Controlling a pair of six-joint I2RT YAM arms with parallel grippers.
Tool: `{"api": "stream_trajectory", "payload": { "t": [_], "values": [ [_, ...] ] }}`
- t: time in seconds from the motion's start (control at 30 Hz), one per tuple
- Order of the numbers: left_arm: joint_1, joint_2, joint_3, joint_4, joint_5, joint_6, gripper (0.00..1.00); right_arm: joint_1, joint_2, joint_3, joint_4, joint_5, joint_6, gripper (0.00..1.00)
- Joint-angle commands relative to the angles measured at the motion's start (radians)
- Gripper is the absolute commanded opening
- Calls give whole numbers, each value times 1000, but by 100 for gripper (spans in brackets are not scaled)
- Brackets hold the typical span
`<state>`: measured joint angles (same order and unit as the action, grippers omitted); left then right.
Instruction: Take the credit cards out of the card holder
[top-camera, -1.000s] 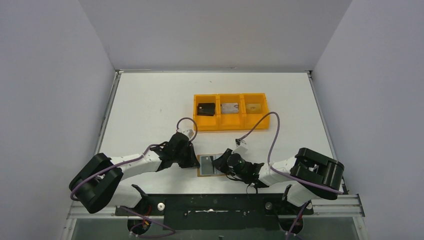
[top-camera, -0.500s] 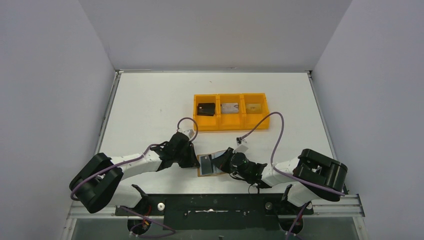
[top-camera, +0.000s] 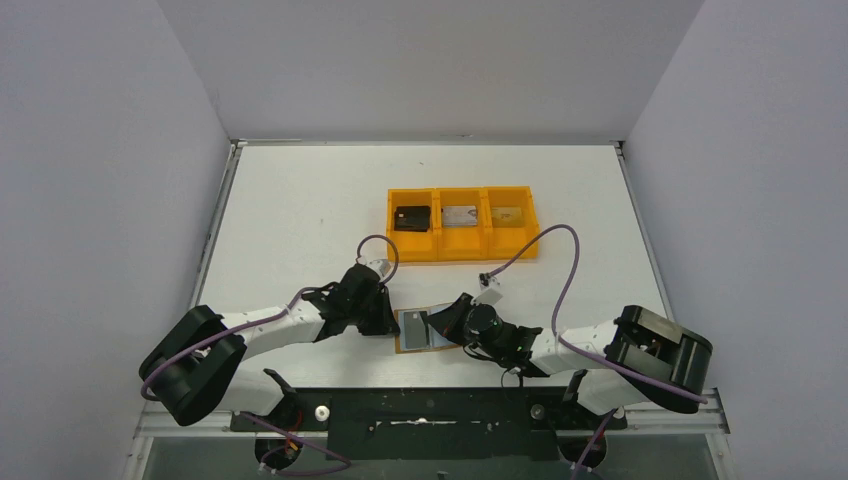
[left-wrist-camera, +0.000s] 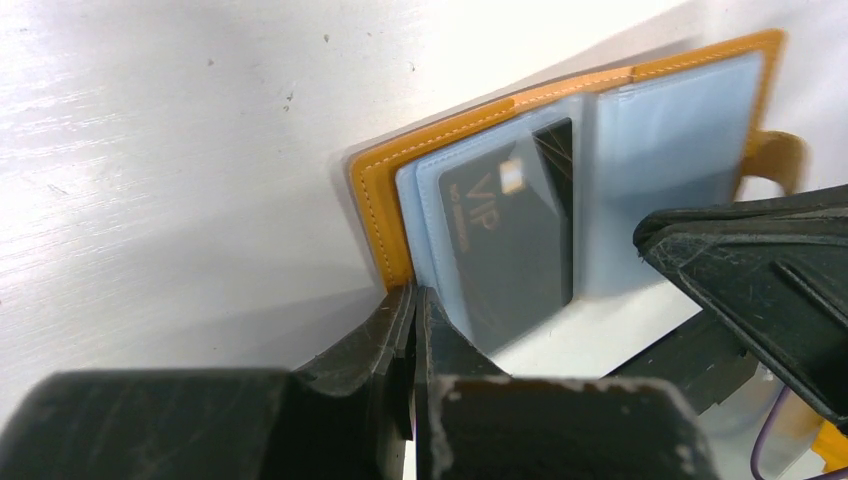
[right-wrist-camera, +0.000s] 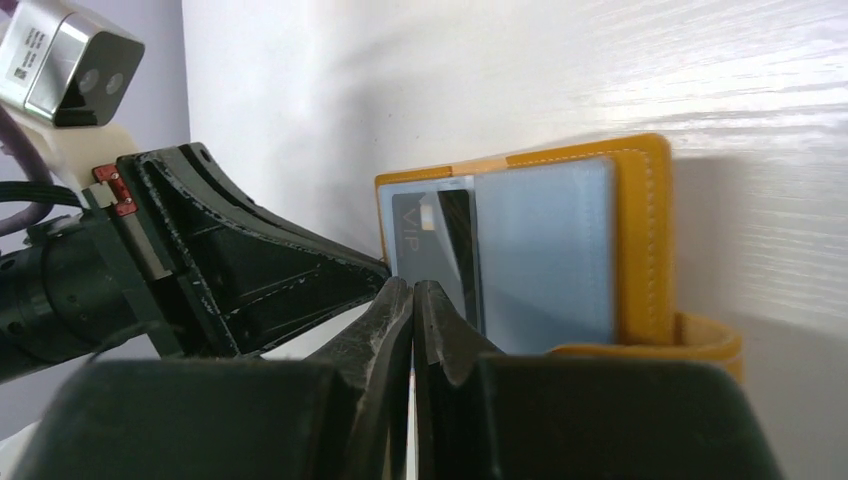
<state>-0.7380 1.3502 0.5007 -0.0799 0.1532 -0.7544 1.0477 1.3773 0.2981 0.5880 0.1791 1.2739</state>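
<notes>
The card holder, a tan wallet with blue-grey pockets, lies open near the table's front edge between both arms. A dark credit card marked VIP sits in its left pocket, with a darker strip bare toward the spine. My left gripper is shut, its tips against the wallet's tan outer edge. My right gripper is shut too, its tips raised a little above the wallet, near the spine. Nothing shows between its fingers. From above, the left gripper and right gripper flank the wallet.
An orange three-compartment tray stands behind the wallet at mid-table. Its compartments hold a dark card, a silvery one and a pale gold one. The wallet's strap sticks out on the right. Purple cables loop above both wrists.
The right gripper has closed and risen above the wallet, and the right arm's elbow has swung to the right. The left arm has stayed where it was.
</notes>
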Motion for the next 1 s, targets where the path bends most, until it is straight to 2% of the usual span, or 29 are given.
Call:
{"api": "stream_trajectory", "payload": {
  "t": [0.0, 0.13, 0.23, 0.33, 0.4, 0.5, 0.6, 0.8, 0.97],
  "values": [
    [3, 28, 1, -109, -113, 52, 0, 0, -62, -1, -76, 96, 37, 0],
    [4, 9, 8, -127, -131, 54, 0, -1, -114, -11, -172, 140, 52, 0],
    [5, -6, 14, -126, -120, 59, 0, -1, -130, -19, -173, 137, 47, 0],
    [5, -13, 26, -128, -107, 75, 0, -1, -108, 4, -143, 99, 2, 8],
    [-4, -30, 46, -158, -130, 70, 16, -1, -73, 41, -146, 72, -31, 12],
    [-9, -149, 39, -157, -172, 48, 40, 5, -16, 89, -149, 47, -53, 14],
    [-5, -257, 58, -166, -177, 39, 51, 8, 27, 110, -147, 39, -48, 17],
    [-4, -201, 94, -88, -17, 48, 53, 8, 47, 122, -154, 38, -38, 23],
    [-7, -79, 88, -49, 28, 37, 48, 5, 80, 120, -133, 20, -12, 25]
  ]
}}
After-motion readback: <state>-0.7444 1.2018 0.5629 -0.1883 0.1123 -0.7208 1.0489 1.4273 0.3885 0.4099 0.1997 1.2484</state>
